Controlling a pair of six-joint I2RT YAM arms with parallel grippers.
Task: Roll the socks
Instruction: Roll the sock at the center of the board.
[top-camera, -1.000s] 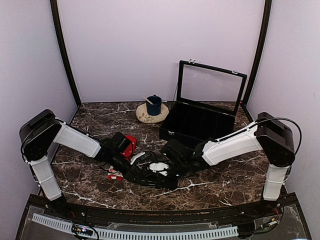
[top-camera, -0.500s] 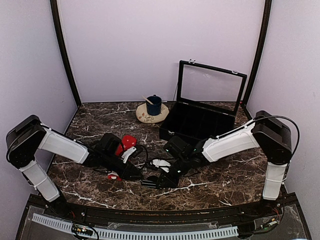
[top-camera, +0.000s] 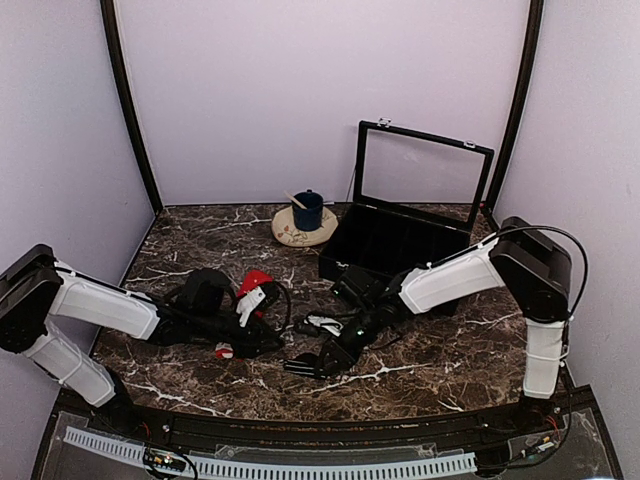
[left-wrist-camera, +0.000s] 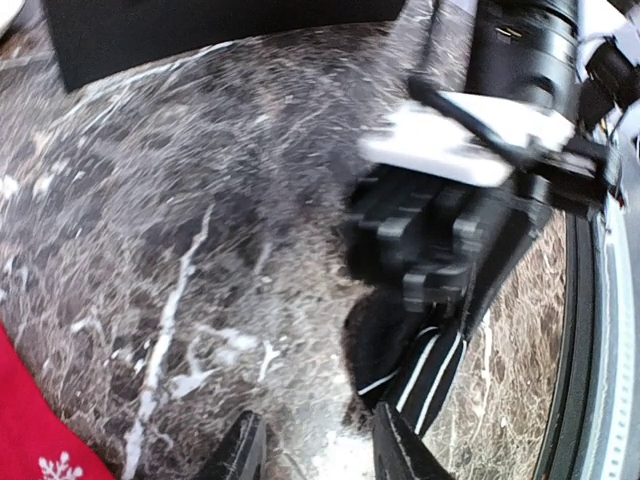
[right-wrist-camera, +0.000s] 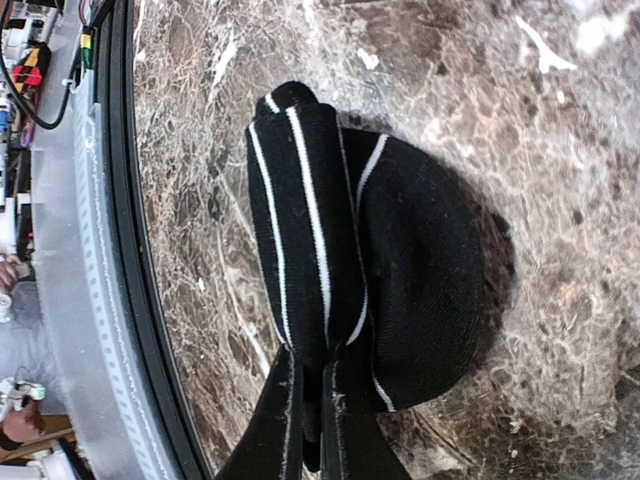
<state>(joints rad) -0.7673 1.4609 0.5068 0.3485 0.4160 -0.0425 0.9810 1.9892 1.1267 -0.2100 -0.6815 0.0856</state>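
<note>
Right gripper (right-wrist-camera: 320, 400) pinched shut on the black striped sock (right-wrist-camera: 400, 270), a folded bundle lying on the tabletop (top-camera: 430, 370) near the middle of the front edge. Left gripper (left-wrist-camera: 318, 455) has jaws apart, nothing between them, low over the marble left of that bundle. Red snowflake sock (left-wrist-camera: 28, 445) sits just beside it, toward the left edge.

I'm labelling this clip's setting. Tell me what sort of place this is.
Probably a robot test booth in a lab, not a home: plain lilac walls close in a marble-patterned table, a left arm and right arm are mounted at its near edge, and a glass-lidded box sits as a prop.
</note>
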